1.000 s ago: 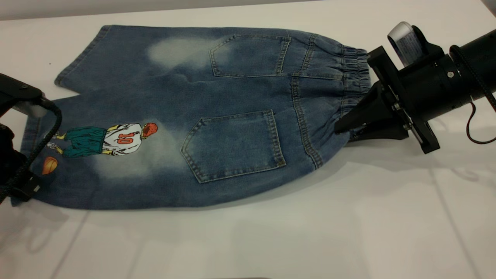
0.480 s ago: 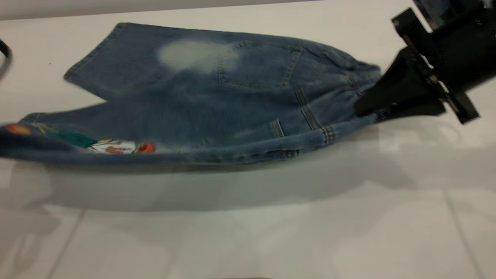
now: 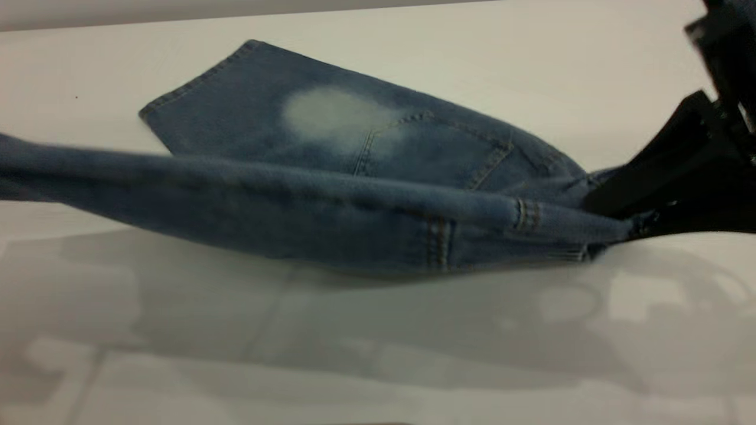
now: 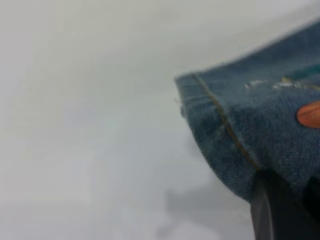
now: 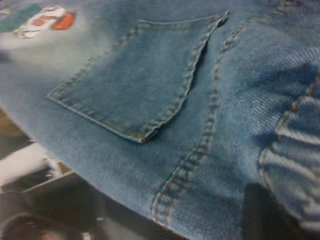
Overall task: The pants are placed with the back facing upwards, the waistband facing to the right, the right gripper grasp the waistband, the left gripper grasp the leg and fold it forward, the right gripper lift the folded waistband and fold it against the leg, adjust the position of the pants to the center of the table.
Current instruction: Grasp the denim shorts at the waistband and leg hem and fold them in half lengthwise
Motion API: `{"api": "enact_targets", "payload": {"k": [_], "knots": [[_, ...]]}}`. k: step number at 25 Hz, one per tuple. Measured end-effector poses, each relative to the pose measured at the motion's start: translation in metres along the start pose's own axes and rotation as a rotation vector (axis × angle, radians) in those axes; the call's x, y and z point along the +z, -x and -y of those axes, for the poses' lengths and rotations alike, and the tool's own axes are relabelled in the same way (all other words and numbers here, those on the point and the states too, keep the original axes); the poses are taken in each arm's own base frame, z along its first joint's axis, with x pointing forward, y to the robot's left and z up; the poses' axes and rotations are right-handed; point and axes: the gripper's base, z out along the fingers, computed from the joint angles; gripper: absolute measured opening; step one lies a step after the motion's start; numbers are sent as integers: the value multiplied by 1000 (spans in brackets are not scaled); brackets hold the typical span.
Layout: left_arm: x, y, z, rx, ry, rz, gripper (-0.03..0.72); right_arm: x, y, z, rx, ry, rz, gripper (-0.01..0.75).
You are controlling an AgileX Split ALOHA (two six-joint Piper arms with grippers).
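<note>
Exterior view — right gripper point(image 3: 644, 221) jaws clamped on waistband point(image 5: 295, 150) | left gripper point(image 4: 280, 210) jaws pinching leg hem

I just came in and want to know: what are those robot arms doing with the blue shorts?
They are folding them. The right gripper is shut on the waistband, and the left gripper pinches the leg hem. The near half of the pants hangs lifted off the table, while the far leg lies flat. The fold is not finished.
</note>
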Motion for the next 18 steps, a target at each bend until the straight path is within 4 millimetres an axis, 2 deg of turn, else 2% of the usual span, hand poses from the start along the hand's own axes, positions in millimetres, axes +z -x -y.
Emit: {"api": "enact_targets", "payload": {"k": [5,12,18], "knots": [[18,18,-6,-6,23,39,39,-1,5,-3,115,35,58,43],[73,71,-15,7,-3,45,39,7,23,10,319,50,183,43],[123,108,0,80,-49,66,39,23,39,30,455,65,232,43]]}}
